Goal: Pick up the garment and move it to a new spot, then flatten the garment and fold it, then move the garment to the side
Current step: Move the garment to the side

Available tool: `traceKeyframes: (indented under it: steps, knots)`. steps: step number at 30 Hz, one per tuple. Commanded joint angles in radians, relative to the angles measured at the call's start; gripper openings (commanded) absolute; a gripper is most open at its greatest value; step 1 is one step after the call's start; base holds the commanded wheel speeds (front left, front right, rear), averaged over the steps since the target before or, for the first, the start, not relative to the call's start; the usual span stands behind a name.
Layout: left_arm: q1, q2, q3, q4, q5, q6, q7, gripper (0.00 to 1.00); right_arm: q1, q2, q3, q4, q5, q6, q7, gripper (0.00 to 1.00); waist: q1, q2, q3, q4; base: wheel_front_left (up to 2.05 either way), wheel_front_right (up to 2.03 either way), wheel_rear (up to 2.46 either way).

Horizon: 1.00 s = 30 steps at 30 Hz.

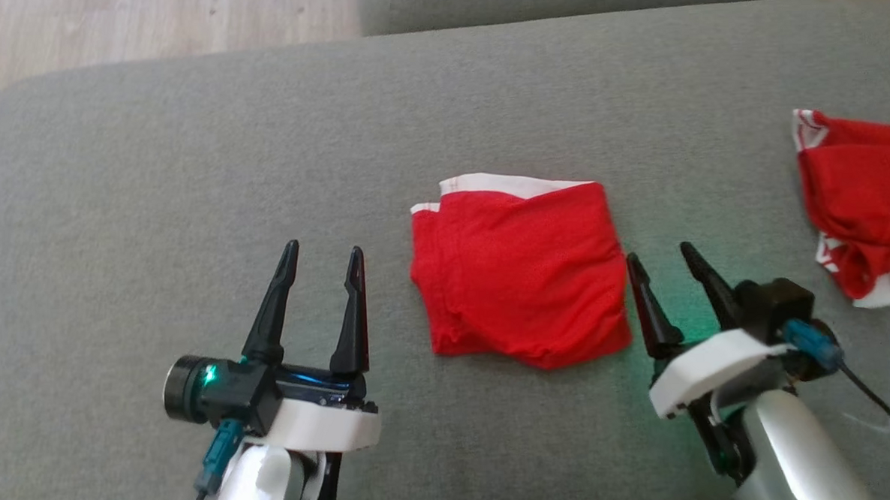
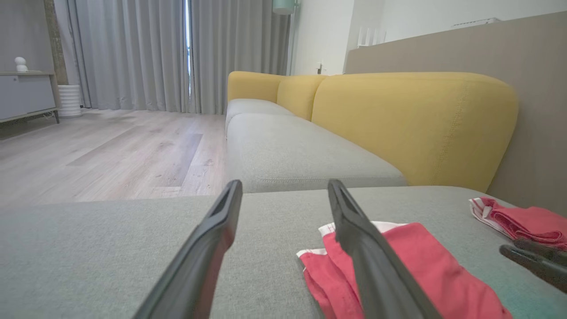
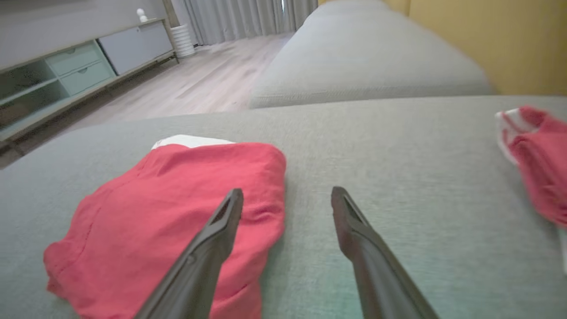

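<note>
The red garment lies folded on the sofa between my left hand and right hand, both spread and empty. Only moving it aside seems left.

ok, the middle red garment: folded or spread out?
Folded. The red garment lies as a compact, roughly square bundle on the grey cushion, with a rounded doubled edge and its white waistband peeking out at the far side.

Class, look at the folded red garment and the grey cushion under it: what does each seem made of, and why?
The folded red garment: thin soft cloth, perhaps cotton knit, matte; it wrinkles and slumps, with a white band. The grey cushion: woven upholstery, matte; fine speckled weave shows.
</note>
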Motion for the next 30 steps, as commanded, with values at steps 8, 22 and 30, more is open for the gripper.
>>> traceKeyframes:
  steps: [8, 22, 30]
  knots:
    - [-0.069, 0.003, 0.011, -0.026, -0.011, 0.008, -0.01, 1.0, -0.111, 0.002, 0.052, 0.138, 0.033, 0.007, 0.072, 1.0, -0.0001, 0.0, 0.043, 0.059, 0.0, 0.0, 0.0]
    - [-0.085, 0.003, 0.002, -0.026, -0.012, 0.017, -0.01, 1.0, -0.198, 0.002, 0.138, 0.295, 0.047, 0.007, 0.068, 0.0, -0.0001, 0.0, 0.075, 0.088, 0.0, 0.0, 0.0]
    - [-0.09, 0.003, 0.007, -0.027, -0.005, 0.015, -0.01, 1.0, -0.237, 0.002, 0.121, 0.297, -0.088, 0.007, -0.009, 0.0, -0.0001, 0.0, 0.059, 0.055, 0.0, 0.0, 0.0]
